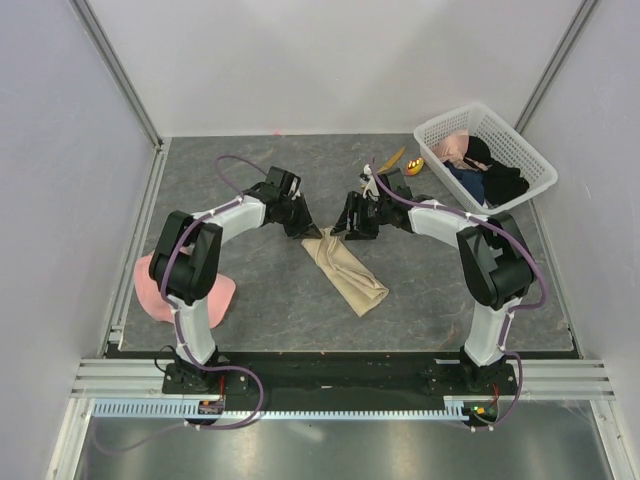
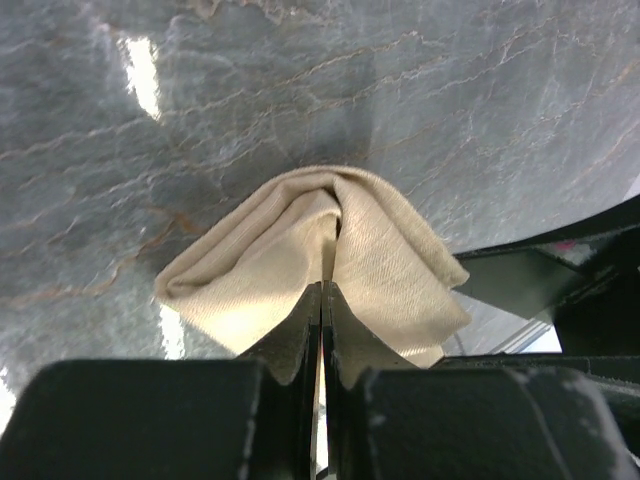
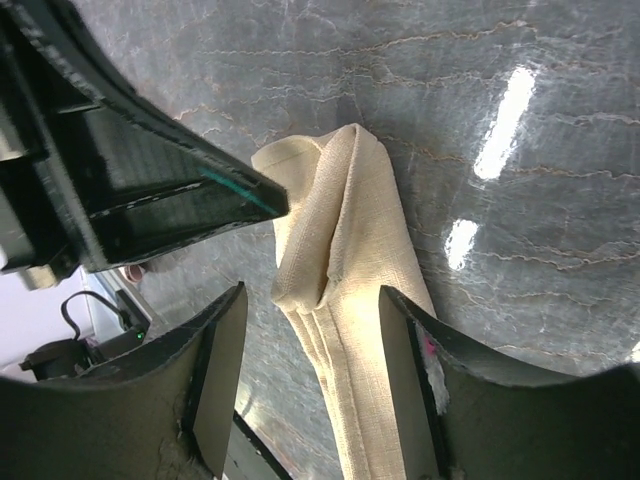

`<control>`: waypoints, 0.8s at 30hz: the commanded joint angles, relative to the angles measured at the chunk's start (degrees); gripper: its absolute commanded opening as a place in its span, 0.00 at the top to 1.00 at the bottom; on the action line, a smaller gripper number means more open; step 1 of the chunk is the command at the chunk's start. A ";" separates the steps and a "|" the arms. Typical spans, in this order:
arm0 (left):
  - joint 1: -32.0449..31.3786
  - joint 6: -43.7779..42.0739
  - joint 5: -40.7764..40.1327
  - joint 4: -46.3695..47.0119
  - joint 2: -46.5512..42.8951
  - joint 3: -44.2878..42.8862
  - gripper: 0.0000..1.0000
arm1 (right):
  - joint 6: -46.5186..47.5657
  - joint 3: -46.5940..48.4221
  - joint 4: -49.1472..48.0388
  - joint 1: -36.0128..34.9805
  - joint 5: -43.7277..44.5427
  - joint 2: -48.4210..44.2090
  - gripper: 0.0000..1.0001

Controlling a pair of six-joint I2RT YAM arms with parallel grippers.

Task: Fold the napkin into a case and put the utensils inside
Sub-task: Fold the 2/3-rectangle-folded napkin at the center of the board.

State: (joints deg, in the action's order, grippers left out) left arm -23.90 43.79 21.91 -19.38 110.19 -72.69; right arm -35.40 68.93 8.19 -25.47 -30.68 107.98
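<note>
The beige napkin [image 1: 347, 268] lies folded into a long narrow strip, running from the table's middle toward the front right. My left gripper [image 1: 311, 232] is shut on its far end; in the left wrist view the cloth [image 2: 270, 270] bulges out on both sides of the closed fingertips [image 2: 322, 290]. My right gripper [image 1: 349, 229] is open just right of that end, its fingers either side of the strip [image 3: 360, 220] without touching it [image 3: 312, 300]. The orange knife [image 1: 392, 159] and the yellow-bowled spoon [image 1: 416, 166] lie at the back, beside the basket.
A white basket [image 1: 530, 160] with dark and pink clothes stands at the back right. A pink cloth [image 1: 150, 285] lies by the left arm's base. The left gripper's finger [image 3: 180, 190] shows in the right wrist view, close by.
</note>
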 commanded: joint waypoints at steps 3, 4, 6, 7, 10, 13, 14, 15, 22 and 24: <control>-0.79 1.91 2.35 1.97 2.92 -3.60 0.94 | 0.50 2.88 -1.33 -0.10 -3.16 1.61 0.39; -0.80 2.00 2.52 2.06 3.36 -3.86 0.94 | 0.59 3.05 -1.24 -0.01 -3.42 1.70 0.39; -0.80 2.35 2.52 2.24 4.33 -4.39 0.94 | 0.68 3.58 -1.24 -0.10 -3.78 2.23 0.40; -0.80 2.53 2.70 2.76 4.50 -4.48 0.94 | 0.77 3.84 -1.16 -0.10 -4.30 2.49 0.42; -0.88 3.23 3.40 3.99 5.56 -5.27 0.94 | 0.77 4.20 -0.98 0.07 -4.30 2.85 0.45; -0.88 4.55 3.93 5.31 6.79 -5.54 0.94 | 0.68 4.55 -0.72 -0.10 -4.39 3.02 0.55; -0.88 4.98 3.93 5.57 6.96 -5.54 0.94 | 0.68 4.99 -0.37 -0.19 -4.57 3.11 0.59; -0.88 5.42 3.93 6.10 7.31 -5.45 0.94 | 0.68 5.25 -0.19 -0.19 -4.83 3.20 0.63; -1.24 7.54 3.23 8.21 10.30 -5.80 0.94 | -3.09 8.24 -0.80 -4.31 -3.17 6.88 0.91; -1.24 7.28 2.61 8.30 10.57 -5.62 0.94 | -5.64 8.42 -1.68 -5.54 -1.67 8.11 0.92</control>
State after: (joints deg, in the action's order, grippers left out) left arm -24.73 49.28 24.77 -13.34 119.57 -76.53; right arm -36.97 74.91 8.40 -27.83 -33.78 113.32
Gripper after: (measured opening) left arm 0.063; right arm 0.091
